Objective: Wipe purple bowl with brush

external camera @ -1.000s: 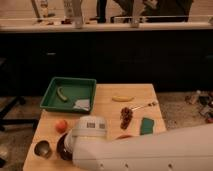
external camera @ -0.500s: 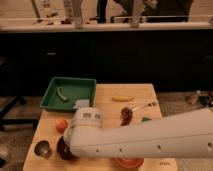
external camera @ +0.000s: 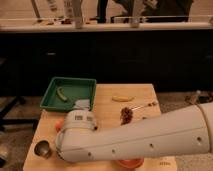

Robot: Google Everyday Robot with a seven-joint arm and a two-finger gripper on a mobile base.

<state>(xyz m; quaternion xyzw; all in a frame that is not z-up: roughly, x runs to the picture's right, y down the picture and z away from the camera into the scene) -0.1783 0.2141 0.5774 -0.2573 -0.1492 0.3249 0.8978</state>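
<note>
**Desk:** What does the frame show?

**Photographer:** A thick white robot arm (external camera: 150, 137) reaches in from the right across the front of a light wooden table (external camera: 135, 92). Its rounded end sits well above the front-left corner, just beside a small metal cup (external camera: 43, 148).

**Desk:** What has changed in the last second?

**Photographer:** The arm has swung a little further across the table. Half a second ago the rim of the round, glossy dark purple bowl showed beside the cup. Now the arm's end covers it. The bowl should lie under there, between the cup and an orange bowl (external camera: 131, 163), of which only a sliver shows.

**Desk:** And the gripper?

**Photographer:** It is hidden beneath that same end of the arm, over the spot where the purple bowl stood. It is shut, but I cannot tell whether it is carrying anything. The small dark brush is nowhere in sight either.

**Desk:** So where does the job stand?

**Photographer:** My reading is that the working end is still well above the bowl, so the wipe has not started yet, and nothing here confirms contact. The rest lies as it did: a green plastic tray (external camera: 72, 80) at back left, a yellow banana (external camera: 122, 98) behind the arm, and a reddish-brown bristly clump (external camera: 127, 115) on a thin stick at mid-table.
</note>
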